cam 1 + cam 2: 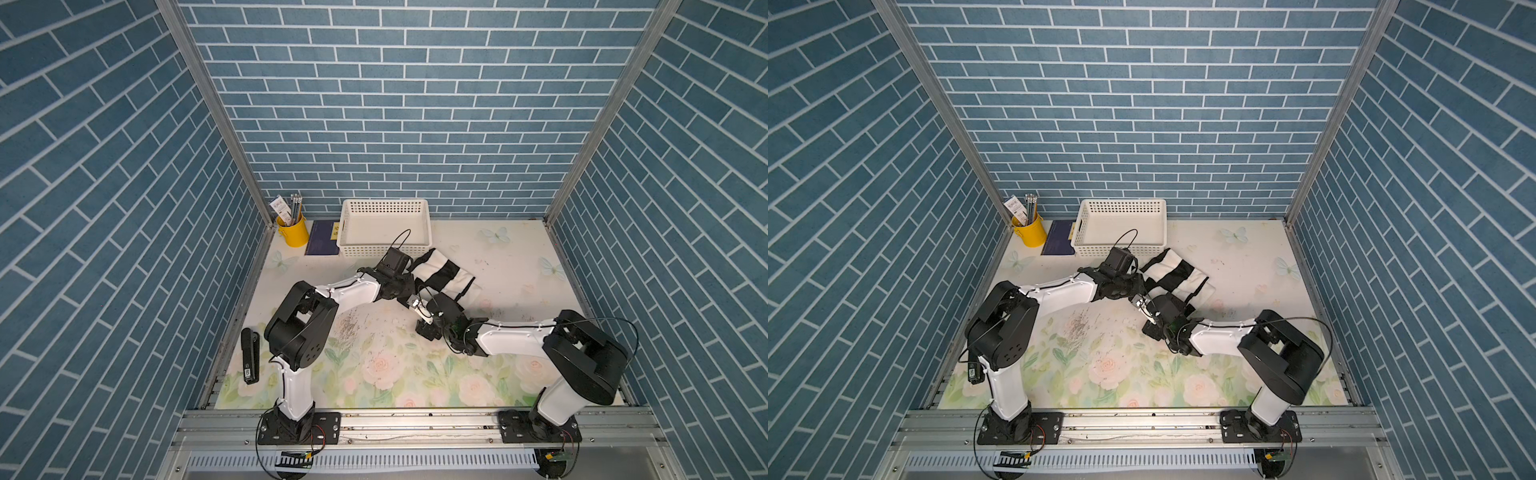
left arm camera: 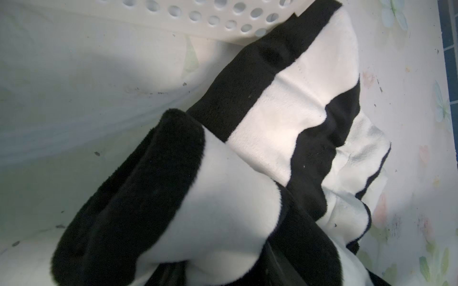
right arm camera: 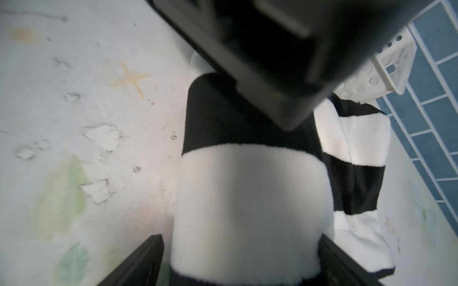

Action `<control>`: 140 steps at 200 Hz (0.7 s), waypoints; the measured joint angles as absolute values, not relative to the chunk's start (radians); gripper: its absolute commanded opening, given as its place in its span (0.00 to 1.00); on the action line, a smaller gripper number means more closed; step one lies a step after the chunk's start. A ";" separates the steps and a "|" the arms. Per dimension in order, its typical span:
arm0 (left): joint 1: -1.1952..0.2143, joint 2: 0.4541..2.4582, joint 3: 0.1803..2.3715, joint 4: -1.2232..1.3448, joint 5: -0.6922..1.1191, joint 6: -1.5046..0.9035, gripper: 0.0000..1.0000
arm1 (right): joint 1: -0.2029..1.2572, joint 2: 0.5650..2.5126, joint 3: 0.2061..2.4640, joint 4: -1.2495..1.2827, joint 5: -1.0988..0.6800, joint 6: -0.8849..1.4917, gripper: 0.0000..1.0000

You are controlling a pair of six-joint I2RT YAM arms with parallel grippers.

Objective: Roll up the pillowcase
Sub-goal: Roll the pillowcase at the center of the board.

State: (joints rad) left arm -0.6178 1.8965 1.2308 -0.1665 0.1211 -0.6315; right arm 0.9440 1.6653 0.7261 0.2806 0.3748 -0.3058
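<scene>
The pillowcase, black and cream striped, lies crumpled on the table just in front of the white basket. Its near end is wound into a thick roll. My left gripper is at the roll's far end. In the left wrist view bunched cloth fills the space at the jaws and hides the fingers; it looks gripped. My right gripper straddles the roll's near end, open. One of its fingers stands off the cloth with a gap; the opposite one is at the roll's edge.
The white perforated basket stands against the back wall, touching the pillowcase's far corner. A yellow cup of pencils and a dark blue notebook sit at the back left. A black stapler lies at the left edge. The floral table cover is scuffed.
</scene>
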 measured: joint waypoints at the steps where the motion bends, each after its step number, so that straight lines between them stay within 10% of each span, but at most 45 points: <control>1: -0.618 1.897 1.231 -0.167 0.121 -0.632 0.54 | 0.945 1.667 0.727 0.281 0.377 -0.308 0.85; 58: -0.614 1.867 1.245 -0.215 0.105 -0.616 0.54 | 0.947 1.684 0.752 0.257 0.353 -0.320 0.11; 140: -0.495 1.573 1.213 -0.295 0.068 -0.584 0.56 | 0.893 1.643 0.784 0.224 -0.191 -0.066 0.01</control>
